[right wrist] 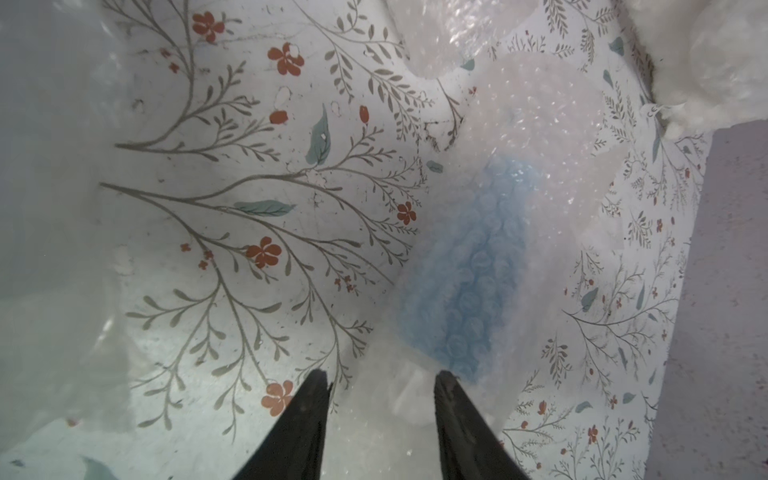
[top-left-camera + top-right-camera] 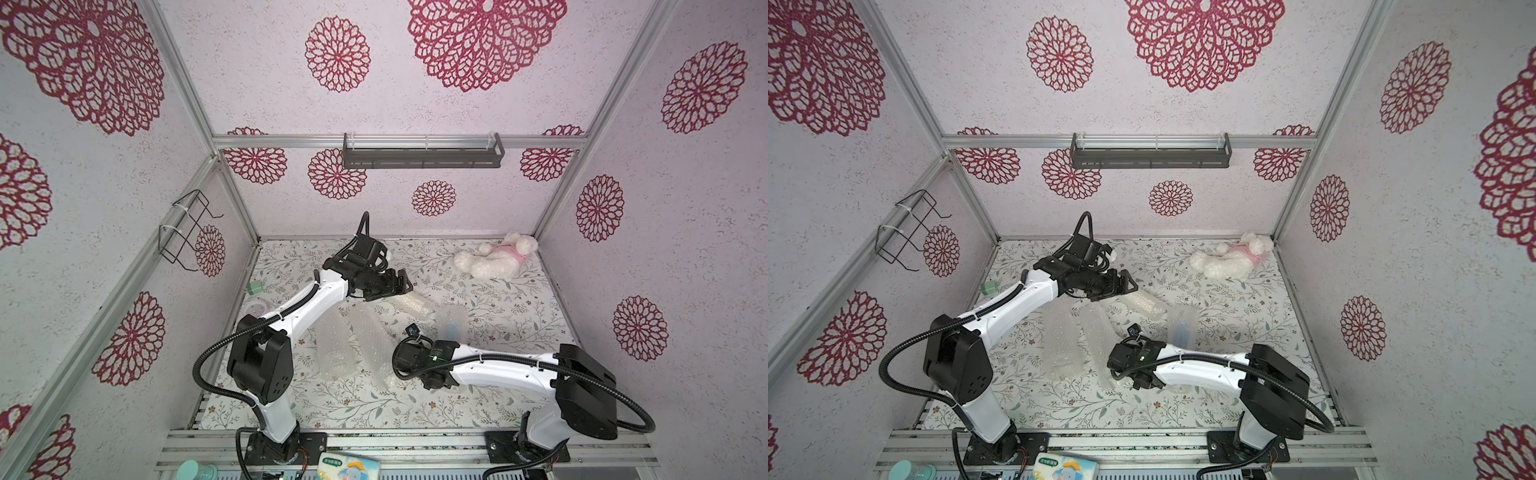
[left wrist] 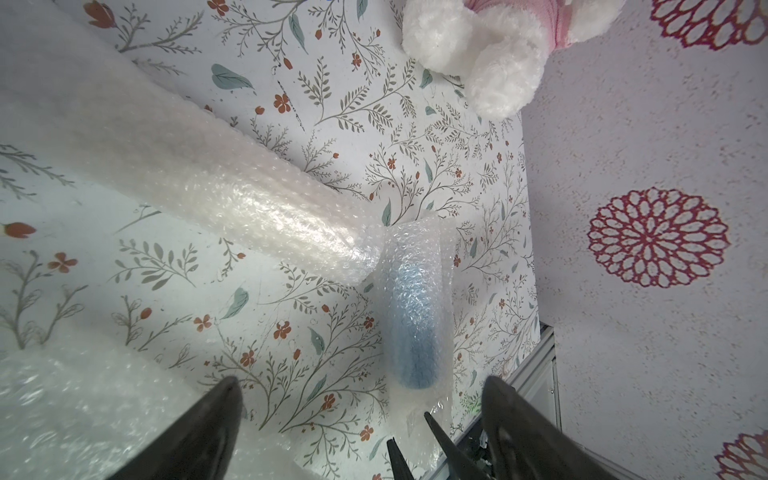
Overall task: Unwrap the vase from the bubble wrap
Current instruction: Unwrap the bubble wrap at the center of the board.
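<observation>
Right pincer (image 1: 380, 384), jaws partly apart, straddles loose bubble wrap (image 1: 536, 116) at one end of the blue vase (image 1: 465, 282), likely to tug it free; left pincer (image 3: 363, 380) hovers wide open.

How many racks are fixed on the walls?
2. A grey shelf rack hangs on the back wall; a black wire rack hangs on the left wall. Others may lie out of view.

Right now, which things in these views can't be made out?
- vase: in both wrist views, only a blue blur through the bubble wrap; shape hidden.
- right gripper: in both top views, hidden beneath its own wrist.
- green object: in both top views, too small to identify.
</observation>
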`<state>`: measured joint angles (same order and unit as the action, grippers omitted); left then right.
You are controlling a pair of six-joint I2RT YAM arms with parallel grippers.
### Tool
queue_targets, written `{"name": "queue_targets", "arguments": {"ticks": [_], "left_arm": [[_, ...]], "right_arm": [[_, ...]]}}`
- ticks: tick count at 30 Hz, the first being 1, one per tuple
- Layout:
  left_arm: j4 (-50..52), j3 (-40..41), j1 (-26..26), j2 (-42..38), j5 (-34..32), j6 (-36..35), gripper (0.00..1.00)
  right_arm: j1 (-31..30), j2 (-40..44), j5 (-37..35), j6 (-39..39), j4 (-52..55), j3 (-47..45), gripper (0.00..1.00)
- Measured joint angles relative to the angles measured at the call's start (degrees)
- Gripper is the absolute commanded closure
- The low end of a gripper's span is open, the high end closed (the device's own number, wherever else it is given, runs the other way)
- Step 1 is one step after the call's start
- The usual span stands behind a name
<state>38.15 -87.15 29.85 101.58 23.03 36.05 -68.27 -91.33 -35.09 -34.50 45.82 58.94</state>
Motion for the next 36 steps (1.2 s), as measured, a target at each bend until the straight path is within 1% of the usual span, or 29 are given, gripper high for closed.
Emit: {"name": "queue_targets", "arguments": {"ticks": [2, 4, 7, 9, 10, 16, 21, 28, 36], "left_arm": [[0.0, 0.0, 0.0, 0.0, 0.0, 0.0, 0.07], [0.0, 0.0, 0.0, 0.0, 0.0, 0.0, 0.07], [0.0, 0.0, 0.0, 0.0, 0.0, 0.0, 0.07], [0.0, 0.0, 0.0, 0.0, 0.0, 0.0, 0.07], [0.0, 0.0, 0.0, 0.0, 0.0, 0.0, 0.07], [0.0, 0.0, 0.0, 0.0, 0.0, 0.0, 0.07], [0.0, 0.0, 0.0, 0.0, 0.0, 0.0, 0.07], [-0.1, 0.0, 0.0, 0.0, 0.1, 0.1, 0.07], [-0.2, 0.0, 0.0, 0.0, 0.2, 0.2, 0.07]], "right_arm": [[-0.2, -1.6, -1.1, 0.0, 1.0, 0.3, 0.62], [-0.2, -2.9, -2.1, 0.0, 1.9, 0.6, 0.69], [-0.2, -3.9, -3.6, 0.0, 3.0, 1.1, 0.88], [-0.7, -4.1, -4.9, -0.4, 3.8, 1.7, 0.97], [-1.0, -4.1, -5.5, -0.7, 4.0, 2.0, 1.00], [-2.4, -3.7, -8.5, -1.8, 5.2, 2.7, 1.00], [-2.4, 1.6, -9.8, -4.4, 5.6, 0.8, 1.00], [-2.4, 15.5, -11.0, -11.6, 3.8, -7.0, 1.00], [-2.4, 36.6, -11.7, -22.3, -6.0, -22.8, 1.00]]}}
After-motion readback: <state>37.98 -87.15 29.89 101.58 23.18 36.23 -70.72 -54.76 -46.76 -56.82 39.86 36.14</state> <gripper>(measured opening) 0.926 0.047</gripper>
